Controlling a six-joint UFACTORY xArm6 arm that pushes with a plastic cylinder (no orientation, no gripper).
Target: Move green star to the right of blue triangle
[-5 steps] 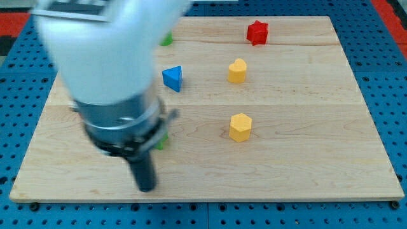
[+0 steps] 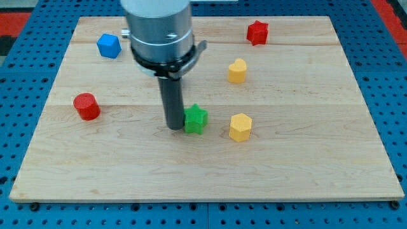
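Note:
The green star (image 2: 196, 119) lies near the middle of the wooden board (image 2: 318, 159). My tip (image 2: 173, 126) stands right against the star's left side. The blue triangle does not show; the arm's body covers the spot above the star where it lay.
A blue cube (image 2: 109, 46) sits at the top left. A red cylinder (image 2: 86, 106) lies at the left. A red star (image 2: 257, 32) is at the top right. One yellow block (image 2: 237, 70) lies above the star's right, another yellow block (image 2: 240, 127) just to its right.
The arm has swung from the lower left up to the middle. The green star has slid right and a little up. The blue triangle is now hidden behind the arm.

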